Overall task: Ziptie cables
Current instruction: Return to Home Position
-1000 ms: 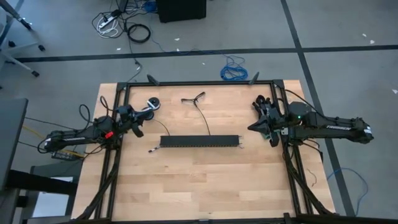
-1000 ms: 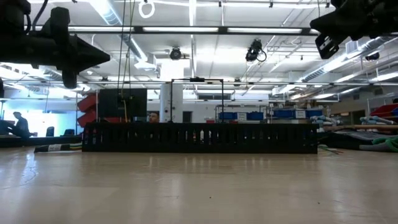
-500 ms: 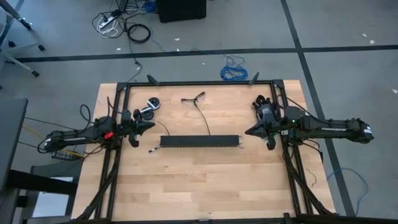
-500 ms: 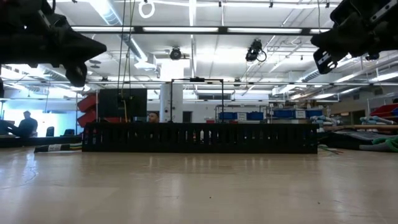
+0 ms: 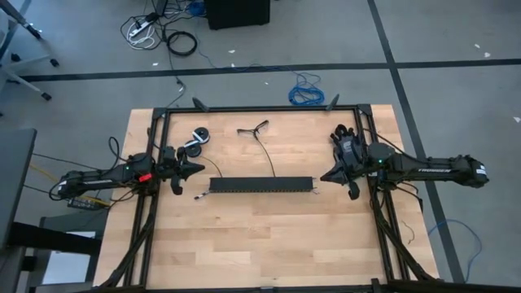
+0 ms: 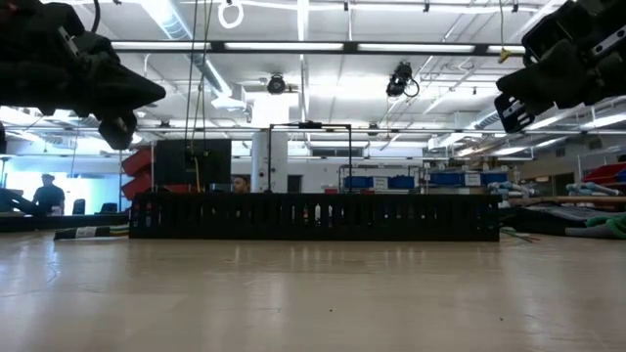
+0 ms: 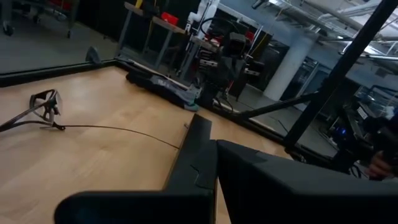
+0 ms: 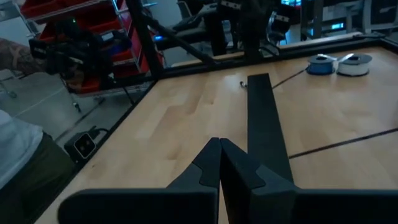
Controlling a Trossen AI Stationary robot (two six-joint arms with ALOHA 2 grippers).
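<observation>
On the bench: one long black cable duct, two tape rolls, one thin black strip, two robot arms.

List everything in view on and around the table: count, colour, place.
table: one, pale wood, black frame around it.
cable duct: one, black, lying across the table's middle.
thin black strip: one, running from the duct toward the far edge, ending in a looped end.
rolls: two, one blue and one white, side by side near the left hand.
blue coiled cable: one, on the floor beyond the far edge.
person: one, white top, beside the table.
left hand: black, shut, raised off the duct's left end.
right hand: black, shut, raised off the duct's right end.
</observation>
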